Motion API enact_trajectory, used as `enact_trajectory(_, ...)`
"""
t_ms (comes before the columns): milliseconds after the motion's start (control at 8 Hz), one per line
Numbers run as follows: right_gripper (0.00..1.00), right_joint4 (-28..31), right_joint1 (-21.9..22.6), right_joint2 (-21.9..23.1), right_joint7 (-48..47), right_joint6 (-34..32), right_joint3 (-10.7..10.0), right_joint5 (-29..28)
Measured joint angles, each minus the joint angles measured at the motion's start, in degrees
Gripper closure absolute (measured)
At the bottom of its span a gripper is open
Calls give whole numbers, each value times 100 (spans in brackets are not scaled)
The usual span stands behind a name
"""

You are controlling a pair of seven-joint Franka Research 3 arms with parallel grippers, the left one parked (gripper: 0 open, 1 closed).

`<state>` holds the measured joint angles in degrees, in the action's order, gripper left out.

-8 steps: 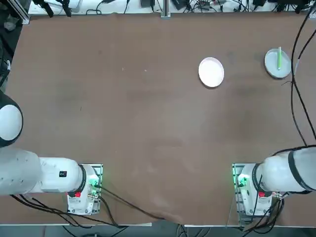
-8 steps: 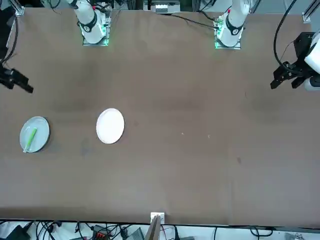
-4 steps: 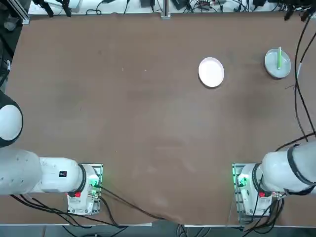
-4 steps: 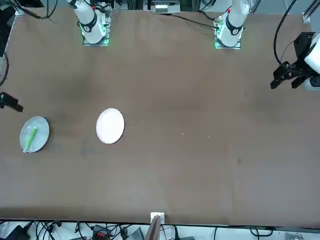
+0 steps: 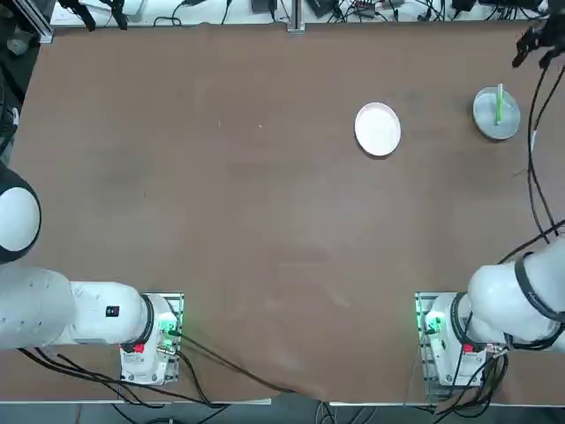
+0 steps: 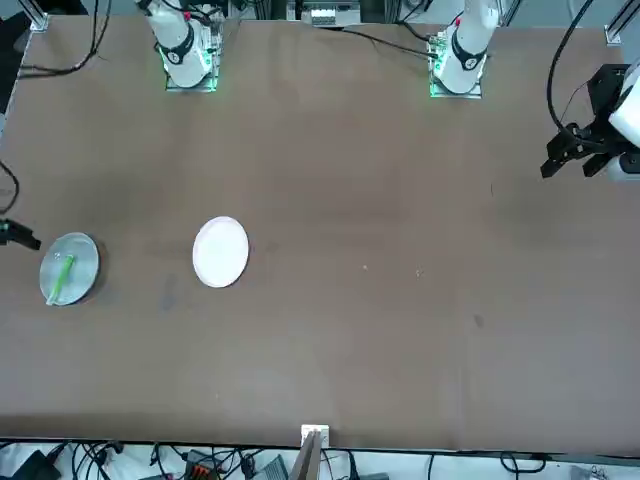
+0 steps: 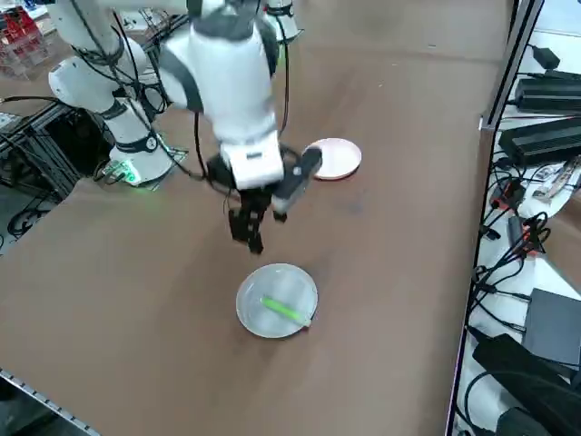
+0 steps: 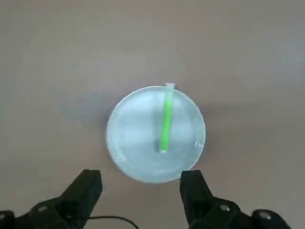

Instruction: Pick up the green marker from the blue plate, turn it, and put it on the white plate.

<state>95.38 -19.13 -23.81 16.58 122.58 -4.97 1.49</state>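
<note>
The green marker (image 8: 166, 119) lies across the blue plate (image 8: 133, 138) at the table's far right, also seen as marker (image 5: 499, 104) on plate (image 5: 488, 122) from above. My right gripper (image 8: 142, 188) hangs open and empty above the table, just beside the plate, with the plate showing beyond its fingertips. From the right side, the gripper (image 7: 247, 234) is over bare table a short way from the plate (image 7: 259, 313) and marker (image 7: 286, 311). The white plate (image 5: 378, 129) sits bare to the left of the blue one, also seen at white plate (image 7: 336, 157).
The right arm's black cable (image 5: 530, 177) trails along the table's right edge. Power bricks and cords (image 7: 545, 136) lie beyond the far edge. The blue plate (image 6: 82, 262) sits close to the table's side edge.
My right gripper has moved in over the far right of the table and come close to the blue plate. The marker and both plates have not moved.
</note>
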Motion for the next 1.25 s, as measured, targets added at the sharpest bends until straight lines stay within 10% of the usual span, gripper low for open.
enact_trajectory(1250,29,187,-426,-1442,396,2093,73,-466)
